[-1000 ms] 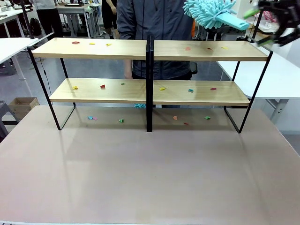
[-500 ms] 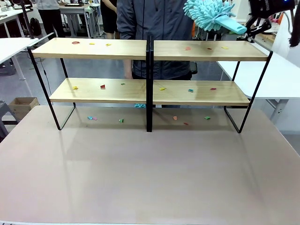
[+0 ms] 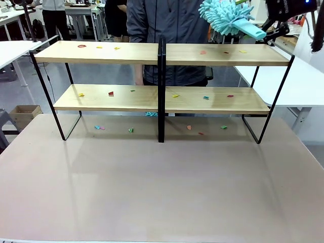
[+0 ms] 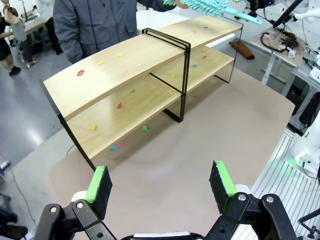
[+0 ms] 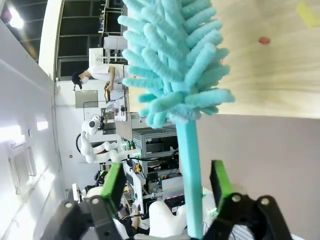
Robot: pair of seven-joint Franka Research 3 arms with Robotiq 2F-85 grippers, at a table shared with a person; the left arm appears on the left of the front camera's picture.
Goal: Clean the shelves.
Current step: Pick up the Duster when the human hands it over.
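Shelves: boards are showing light wood grain w/ slight satin sheen, frame is reading as thin black metal, semi-matt. Tabletop is looking smooth matt brown, giving faint reflections. Duster head is showing fluffy teal chenille cloth, handle smooth plastic. Scraps are looking like coloured paper. Left gripper pads are looking matt green, rubber-ish.

Bright, even indoor light; wrist views bowed.
Overhead light lays a dull sheen on the desk and a soft shadow beneath the shelves along its far edge. The front view is sharp. The left wrist view bows the shelves into curves. In the right wrist view a ceiling lamp glares in the top left corner.
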